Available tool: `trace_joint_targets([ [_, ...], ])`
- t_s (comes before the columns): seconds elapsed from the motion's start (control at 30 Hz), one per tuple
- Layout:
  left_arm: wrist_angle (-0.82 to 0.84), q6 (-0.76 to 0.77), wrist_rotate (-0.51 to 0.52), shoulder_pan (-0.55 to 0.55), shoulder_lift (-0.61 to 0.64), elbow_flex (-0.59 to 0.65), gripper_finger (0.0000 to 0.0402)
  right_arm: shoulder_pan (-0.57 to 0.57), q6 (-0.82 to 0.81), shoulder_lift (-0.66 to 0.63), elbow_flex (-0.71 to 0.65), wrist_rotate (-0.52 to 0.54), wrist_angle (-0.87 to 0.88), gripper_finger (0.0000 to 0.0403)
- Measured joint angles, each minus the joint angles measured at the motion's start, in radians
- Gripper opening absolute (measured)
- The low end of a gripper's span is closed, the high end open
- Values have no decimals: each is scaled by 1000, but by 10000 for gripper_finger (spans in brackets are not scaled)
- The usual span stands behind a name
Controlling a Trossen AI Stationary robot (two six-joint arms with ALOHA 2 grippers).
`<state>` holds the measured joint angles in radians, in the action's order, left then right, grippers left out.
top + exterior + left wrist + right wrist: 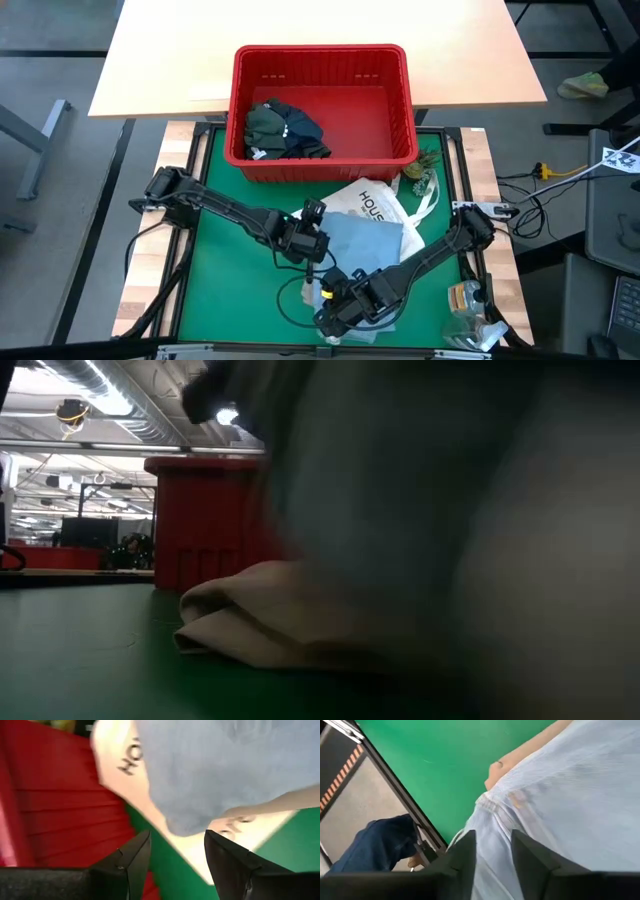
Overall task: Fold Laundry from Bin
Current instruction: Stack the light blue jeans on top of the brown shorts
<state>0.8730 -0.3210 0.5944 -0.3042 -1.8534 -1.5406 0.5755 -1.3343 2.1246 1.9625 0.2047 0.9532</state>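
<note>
The red bin (320, 52) stands at the mat's far edge with a dark olive-green garment and a navy one (285, 128) inside. The light blue shirt (365, 240) lies on the white tote bag (375, 200) on the green mat. A beige garment (260, 625) lies folded under the shirt's near part and also shows in the right wrist view (520, 755). My left gripper (318, 243) is open and empty at the shirt's left edge (175, 865). My right gripper (335, 312) is at the shirt's near edge, partly open. My right gripper is over the light blue shirt's cloth near a seamed edge (492, 827), its two fingers apart. The fingers come slanting down from the table's near right. The rest of the shirt lies on the beige garment and the tote bag.
A small green plant-like thing (420, 170) and a clear packet (465, 300) lie at the mat's right side. The mat's left half (230, 290) is bare. A person's leg in blue jeans (375, 845) shows beyond the table's near edge.
</note>
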Motion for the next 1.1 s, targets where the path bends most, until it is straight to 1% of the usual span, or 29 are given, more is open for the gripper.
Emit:
trace_joint_targets([
  [0.1,26,29,-87,-19,0,0,180,-4,17,0,0,-8,-20,155],
  [0.2,20,46,-190,-43,0,0,180,-6,40,-10,0,0,-20,172],
  [0.33,-18,107,-272,-75,0,0,180,10,82,-62,0,58,6,178],
  [0.47,-104,187,-334,-101,-6,0,180,49,86,-117,0,139,115,179],
  [0.63,-242,284,-355,-123,-6,2,180,102,61,-146,1,232,310,179],
  [0.73,-318,336,-356,-135,-6,23,180,113,54,-145,-20,237,391,179],
  [0.8,-372,369,-355,-145,-6,51,180,111,54,-145,-51,213,409,179],
  [0.9,-425,421,-355,-155,-14,101,180,103,58,-145,-109,205,417,179],
  [1.1,-533,498,-354,-173,-26,253,180,98,65,-143,-263,160,375,179],
])
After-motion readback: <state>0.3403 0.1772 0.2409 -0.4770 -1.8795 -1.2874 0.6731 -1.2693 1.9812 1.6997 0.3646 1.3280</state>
